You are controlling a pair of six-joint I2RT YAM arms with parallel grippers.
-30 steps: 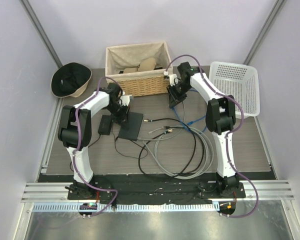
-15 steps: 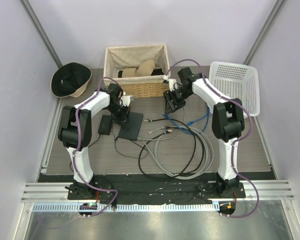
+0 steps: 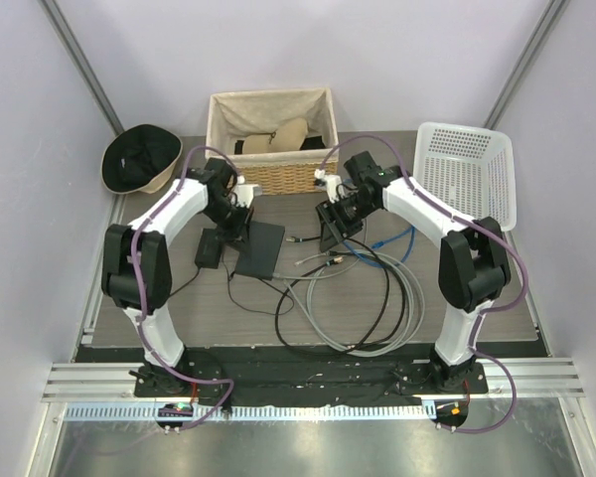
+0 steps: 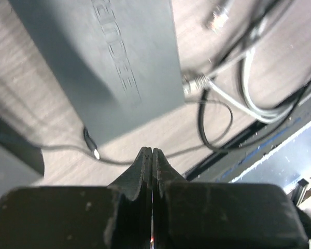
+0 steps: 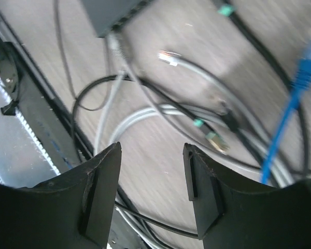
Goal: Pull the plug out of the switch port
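Left gripper clenched shut on nothing, beside the black switch — long axis near-to-far, port edge facing right, the port hidden behind a blurred grey plug. Right gripper released over loose cables.

Wood-grain table carries a flat black switch box. Power brick lies just left of it, coiled cables to its right. Wicker basket stands behind it.

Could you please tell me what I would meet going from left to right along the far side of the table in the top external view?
black hat → wicker basket → white plastic basket
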